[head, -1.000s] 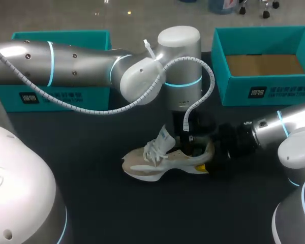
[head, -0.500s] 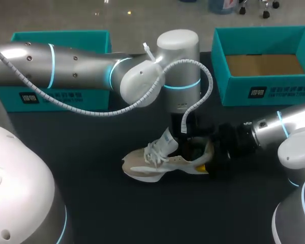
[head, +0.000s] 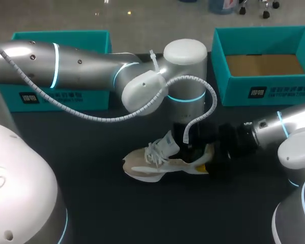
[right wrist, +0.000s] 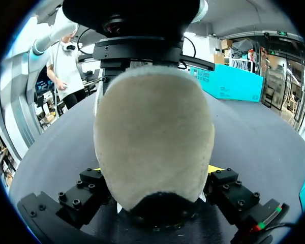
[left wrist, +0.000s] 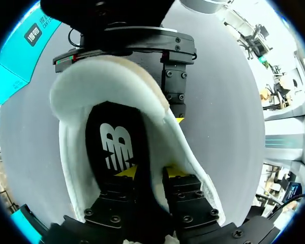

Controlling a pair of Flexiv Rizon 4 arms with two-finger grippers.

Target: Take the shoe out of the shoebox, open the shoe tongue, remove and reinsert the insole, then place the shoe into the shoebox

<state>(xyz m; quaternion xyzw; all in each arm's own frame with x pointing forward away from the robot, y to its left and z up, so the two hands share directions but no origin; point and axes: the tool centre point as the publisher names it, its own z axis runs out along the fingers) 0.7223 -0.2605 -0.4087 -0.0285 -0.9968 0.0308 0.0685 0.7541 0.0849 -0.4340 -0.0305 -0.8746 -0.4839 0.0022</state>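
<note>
Left wrist view: left gripper (left wrist: 148,172) deep inside shoe (left wrist: 71,127) at insole (left wrist: 114,137), grip unclear. Right gripper (right wrist: 156,169) clamps heel (right wrist: 152,137). Insole likely thin, floppy, light; pinch heel edge.

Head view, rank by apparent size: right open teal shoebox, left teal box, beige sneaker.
1-2. Open teal shoebox and left teal box: look alike; left arm partly hides the latter.
3. Beige sneaker.
</note>
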